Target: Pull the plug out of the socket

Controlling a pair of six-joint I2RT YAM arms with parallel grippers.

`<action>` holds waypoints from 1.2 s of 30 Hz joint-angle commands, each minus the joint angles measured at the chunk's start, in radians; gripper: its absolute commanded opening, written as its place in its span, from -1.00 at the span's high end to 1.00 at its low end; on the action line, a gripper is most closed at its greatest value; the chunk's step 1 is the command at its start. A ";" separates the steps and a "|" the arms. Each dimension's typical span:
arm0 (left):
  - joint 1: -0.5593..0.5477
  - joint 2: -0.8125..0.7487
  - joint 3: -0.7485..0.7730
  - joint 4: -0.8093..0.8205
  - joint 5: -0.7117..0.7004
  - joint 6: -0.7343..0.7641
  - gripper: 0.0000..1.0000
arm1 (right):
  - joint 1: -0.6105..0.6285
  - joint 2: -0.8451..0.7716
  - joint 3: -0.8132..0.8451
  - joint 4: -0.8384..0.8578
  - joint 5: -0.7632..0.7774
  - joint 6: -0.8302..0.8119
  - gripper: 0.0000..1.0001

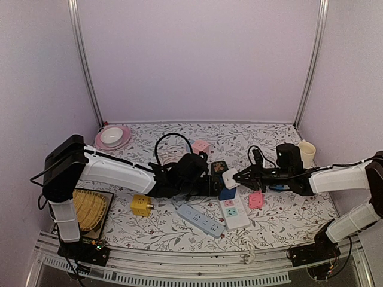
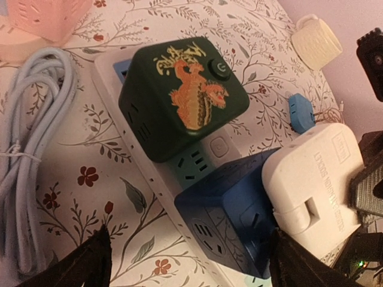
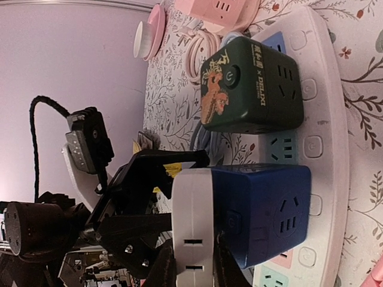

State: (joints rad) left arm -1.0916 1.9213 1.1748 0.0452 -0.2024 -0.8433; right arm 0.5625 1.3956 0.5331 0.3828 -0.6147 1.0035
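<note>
A white plug [image 3: 191,221] sits in the side of a blue cube socket [image 3: 263,209], which stands on a white power strip [image 3: 326,119] beside a dark green cube socket [image 3: 251,89]. My right gripper [image 3: 192,263] is shut on the white plug, one finger on each flat side. In the top view it [image 1: 239,176] reaches in from the right to the plug [image 1: 230,177]. My left gripper [image 2: 191,269] is open, its fingers wide apart on either side of the blue cube [image 2: 233,215]. The left finger [image 2: 90,263] hangs over the tablecloth, well clear of the cube.
A pink cube socket [image 1: 201,146], a yellow cube [image 1: 140,205], a grey-blue power strip [image 1: 200,220], a pink adaptor [image 1: 256,200], a cream cup [image 1: 306,153] and a pink plate with a bowl [image 1: 112,137] lie around. A coiled cable [image 2: 30,179] lies left of the strip.
</note>
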 commanded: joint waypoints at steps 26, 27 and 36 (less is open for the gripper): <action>-0.061 -0.202 -0.083 -0.015 -0.089 0.074 -0.82 | -0.115 -0.097 0.165 -0.398 0.395 -0.410 0.87; -0.067 -0.215 -0.093 -0.015 -0.094 0.071 -0.83 | -0.121 -0.076 0.181 -0.423 0.428 -0.442 0.86; -0.107 -0.294 -0.172 -0.044 -0.135 0.055 -0.82 | -0.130 0.078 0.294 -0.566 0.695 -0.567 0.87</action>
State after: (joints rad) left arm -1.1866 1.6699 1.0340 0.0235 -0.3031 -0.7856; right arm 0.4370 1.4364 0.7837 -0.0944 -0.0795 0.5217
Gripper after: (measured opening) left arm 0.913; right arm 0.155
